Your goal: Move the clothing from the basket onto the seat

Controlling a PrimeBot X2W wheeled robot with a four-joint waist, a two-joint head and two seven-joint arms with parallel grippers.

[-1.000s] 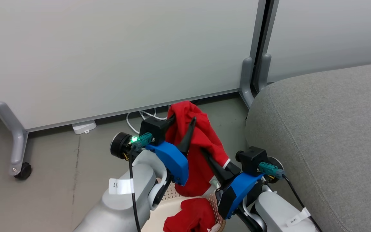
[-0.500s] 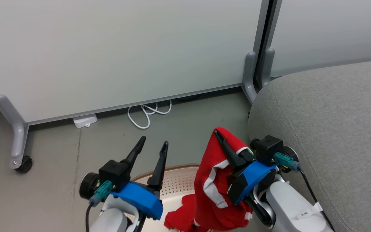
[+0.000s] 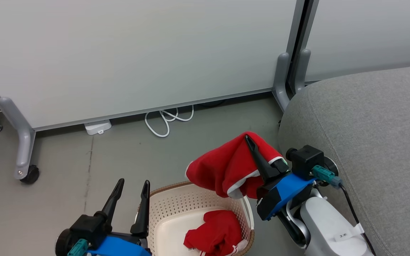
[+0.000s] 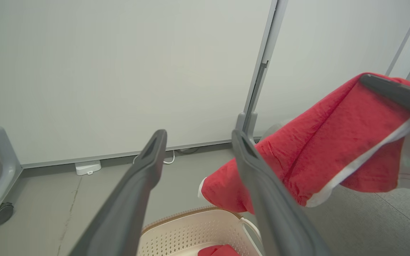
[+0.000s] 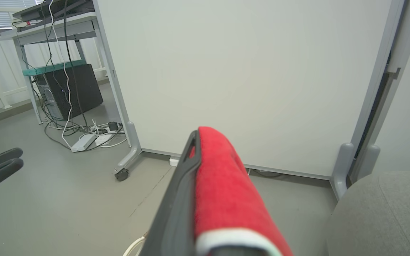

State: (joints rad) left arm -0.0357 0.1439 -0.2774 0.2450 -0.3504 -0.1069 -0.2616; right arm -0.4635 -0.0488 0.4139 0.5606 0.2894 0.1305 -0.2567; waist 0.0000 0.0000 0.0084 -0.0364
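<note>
In the head view, the left gripper [image 3: 133,182] sits at 7 o'clock, lower and further left than half a second ago. Its two long dark fingers are spread apart with nothing between them, just as before. The left wrist view shows the same wide gap in the left gripper [image 4: 198,135], with grey floor and a white partition panel [image 4: 119,71] behind it.

Just to its right, at 6 o'clock, stands the small cream-white perforated plastic basket [image 3: 190,199] with the brown woven-look rim, on the floor. It shows more fully than earlier, though the camera has also shifted. A crumpled bright red fabric garment [image 3: 215,233] lies on the basket's bottom, toward its 5 o'clock side.

At the basket's 1 o'clock hangs the second red garment with white trim [image 3: 222,167]. Half a second ago it drooped long, down into the basket. It now rides higher, bunched and billowing leftward, with its lowest fold just above the rim. The right gripper [image 3: 251,140] pinches it: one dark finger lies on top of the cloth and the other is covered by it. The right wrist view shows that finger [image 5: 187,170] pressed against the red fabric [image 5: 226,185].

At 3 o'clock, the large grey upholstered seat cushion [image 3: 368,135] lies just beside the right arm, with no clothing on it.
</note>
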